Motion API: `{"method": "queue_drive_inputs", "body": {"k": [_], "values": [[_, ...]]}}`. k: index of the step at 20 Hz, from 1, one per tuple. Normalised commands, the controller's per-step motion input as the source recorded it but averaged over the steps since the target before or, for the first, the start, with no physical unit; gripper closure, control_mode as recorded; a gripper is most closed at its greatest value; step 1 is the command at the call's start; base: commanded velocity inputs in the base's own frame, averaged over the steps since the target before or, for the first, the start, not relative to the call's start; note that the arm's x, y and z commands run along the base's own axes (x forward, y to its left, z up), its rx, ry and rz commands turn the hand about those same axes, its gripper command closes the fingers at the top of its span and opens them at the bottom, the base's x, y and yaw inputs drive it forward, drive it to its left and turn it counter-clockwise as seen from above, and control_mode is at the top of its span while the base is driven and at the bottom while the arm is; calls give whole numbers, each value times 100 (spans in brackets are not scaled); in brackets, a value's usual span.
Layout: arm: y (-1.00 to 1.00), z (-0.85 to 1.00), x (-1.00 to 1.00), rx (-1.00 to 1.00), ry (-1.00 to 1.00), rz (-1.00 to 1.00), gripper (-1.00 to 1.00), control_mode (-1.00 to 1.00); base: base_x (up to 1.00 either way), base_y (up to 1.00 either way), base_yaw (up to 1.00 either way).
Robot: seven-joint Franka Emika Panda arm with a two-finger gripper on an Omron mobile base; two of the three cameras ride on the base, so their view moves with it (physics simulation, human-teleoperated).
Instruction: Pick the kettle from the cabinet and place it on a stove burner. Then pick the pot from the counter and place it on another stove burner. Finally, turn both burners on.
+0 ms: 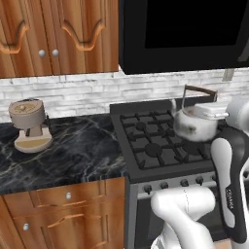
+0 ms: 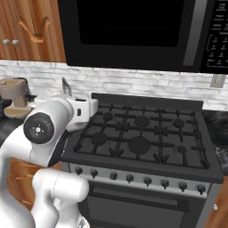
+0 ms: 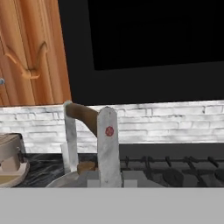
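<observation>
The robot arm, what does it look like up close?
The arm is made of glossy white rounded shells with dark grey joints, one capped by a round dark disc with a small centre. A dark band with small lettering runs down one link. No loose cables show.

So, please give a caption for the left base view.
Robot arm holds the kettle over the stove burners.

Kitchen: black range (image 2: 142, 138), wood cabinets (image 1: 58, 36), marble counter (image 1: 78, 151).
</observation>
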Motion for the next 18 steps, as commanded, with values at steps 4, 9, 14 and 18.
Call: {"method": "queue_drive_inputs", "body": {"k": [4,9,14,18], "values": [[0,-33,18,-2,-11,3,100,-100,0,0,0],[0,-33,25,-5,-1,1,100,-100,0,0,0],[0,-35,37,-1,-5,3,100,-100,0,0,0],[0,-28,36,0,-10,3,100,-100,0,0,0]]}}
